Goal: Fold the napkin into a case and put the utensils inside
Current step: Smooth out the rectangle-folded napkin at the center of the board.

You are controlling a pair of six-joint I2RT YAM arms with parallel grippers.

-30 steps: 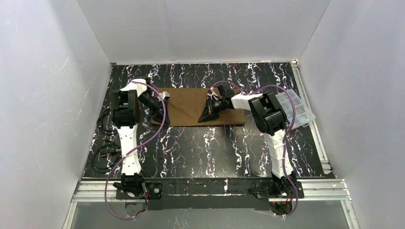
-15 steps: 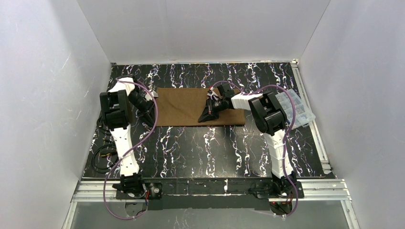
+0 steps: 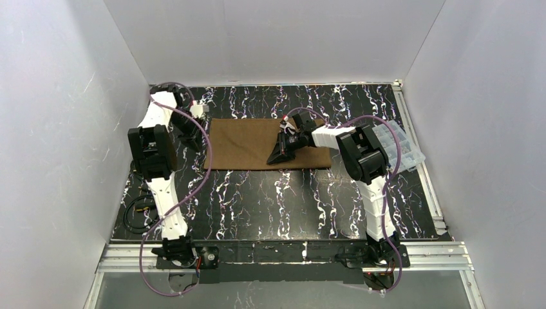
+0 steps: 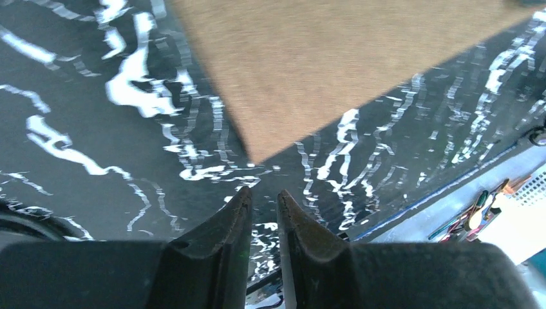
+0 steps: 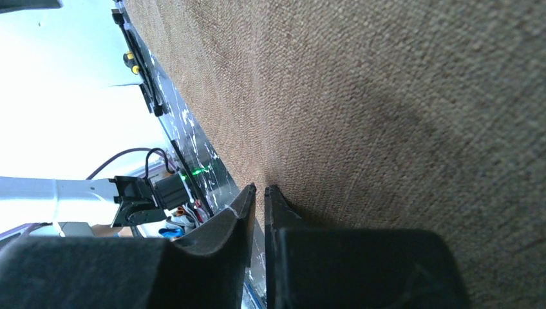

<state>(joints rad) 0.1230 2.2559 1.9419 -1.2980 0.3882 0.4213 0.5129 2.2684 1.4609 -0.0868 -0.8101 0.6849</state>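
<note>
The brown napkin lies flat on the black marbled table as a wide folded rectangle. My right gripper is shut, with its tips resting at the napkin's near edge. In the right wrist view one finger lies over the cloth and the other over the table. My left gripper hangs just left of the napkin, nearly shut and empty. In the left wrist view its tips point at the napkin's corner and stand apart from it. No utensils show clearly.
A clear plastic compartment box sits at the table's right edge, behind the right arm's elbow. Black cables lie at the near left. White walls close in the left, back and right sides.
My left arm has drawn back and to the left, off the napkin's left end, and its elbow has risen. The napkin's left edge now lies flat. The right gripper has not moved.
</note>
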